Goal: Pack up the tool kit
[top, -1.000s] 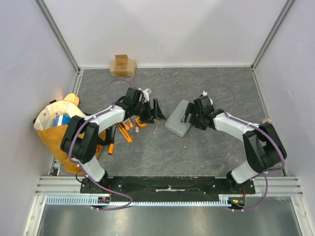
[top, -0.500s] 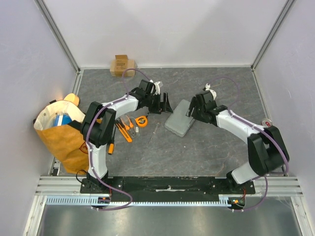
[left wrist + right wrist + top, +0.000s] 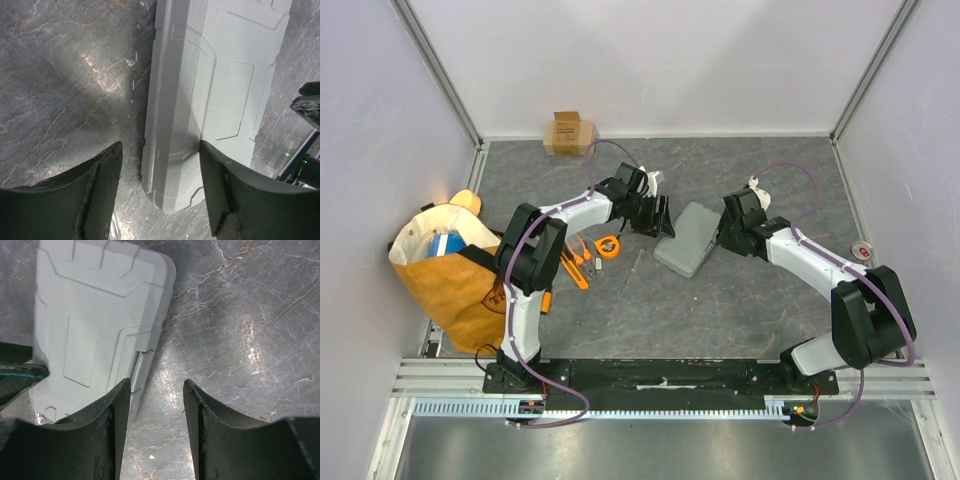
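Observation:
The grey tool case [image 3: 688,238] lies shut on the dark table, seen also in the left wrist view [image 3: 215,85] and the right wrist view [image 3: 95,320]. My left gripper [image 3: 658,218] is open and empty at the case's left edge, and its fingers [image 3: 97,192] straddle one case corner [image 3: 160,175]. My right gripper [image 3: 729,233] is open and empty at the case's right edge, with one finger [image 3: 107,435] next to the case latch [image 3: 143,369]. An orange tape measure [image 3: 607,245], orange-and-black hand tools [image 3: 573,267] and a thin screwdriver [image 3: 632,267] lie left of the case.
A yellow-orange bag [image 3: 445,272] stands at the left edge. A small brown cardboard box [image 3: 570,132] sits at the back wall. A small round object [image 3: 863,250] lies at the right edge. White walls enclose the table.
My left gripper has moved right from above the tools to the case's left edge. My right gripper has shifted right, from over the case to its right edge.

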You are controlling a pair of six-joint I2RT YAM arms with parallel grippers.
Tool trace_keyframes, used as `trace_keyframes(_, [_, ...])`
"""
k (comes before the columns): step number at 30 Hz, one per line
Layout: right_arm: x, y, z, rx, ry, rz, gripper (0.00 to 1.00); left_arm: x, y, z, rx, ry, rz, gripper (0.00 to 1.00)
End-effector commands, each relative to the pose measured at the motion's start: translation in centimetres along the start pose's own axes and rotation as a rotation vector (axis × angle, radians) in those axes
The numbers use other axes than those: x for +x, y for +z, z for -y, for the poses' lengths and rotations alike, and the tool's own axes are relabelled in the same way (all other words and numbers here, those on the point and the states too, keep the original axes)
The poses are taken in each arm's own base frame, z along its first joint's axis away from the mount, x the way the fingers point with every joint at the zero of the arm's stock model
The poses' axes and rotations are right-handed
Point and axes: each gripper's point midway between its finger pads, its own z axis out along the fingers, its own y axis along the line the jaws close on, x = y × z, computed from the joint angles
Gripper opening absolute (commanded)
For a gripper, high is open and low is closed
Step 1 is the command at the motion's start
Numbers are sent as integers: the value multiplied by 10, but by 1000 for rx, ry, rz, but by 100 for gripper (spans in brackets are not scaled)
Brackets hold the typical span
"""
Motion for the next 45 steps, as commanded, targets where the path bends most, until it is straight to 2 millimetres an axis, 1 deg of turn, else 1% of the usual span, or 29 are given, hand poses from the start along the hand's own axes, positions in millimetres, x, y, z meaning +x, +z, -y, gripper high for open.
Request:
trace_keyframes(1, [5,8,4,17,23,-18,52,-4,6,-4,-23,60,-17,64])
trace_keyframes(4, [7,13,1,-7,35,-30,51,2,8,-11,-49,49,-43,57])
trace_keyframes(7, [11,17,-2,-29,49,-52,50,8,10,-15,-62,46,-62,53])
trace_keyframes(10, [15,20,-2,-42,69,-69,49,13,11,-16,-60,34,-76,50])
trace_keyframes(15, [22,27,-3,-65,112,-91,49,21,14,-13,-50,32,-97,47])
trace_keyframes(19, [22,27,-6,-92,141,-94,48,26,15,-15,-53,28,-107,45])
trace_keyframes(23, [10,20,-11,-121,160,-61,48,28,15,-14,-52,25,-110,45])
trace_keyframes(28, [-2,15,-12,-126,170,-32,47,28,16,-17,-63,16,-110,45])
trace_keyframes(32, [0,15,-12,-124,171,-42,47,29,18,-20,-76,9,-113,44])
trace_keyframes(37, [2,17,-13,-129,173,-51,47,30,19,-19,-72,-5,-116,44])
trace_keyframes(40, [6,21,-12,-129,171,-62,47,31,19,-20,-72,-8,-119,44])
trace_keyframes(45, [16,30,-5,-96,163,-87,45,33,21,-20,-71,-18,-127,43])
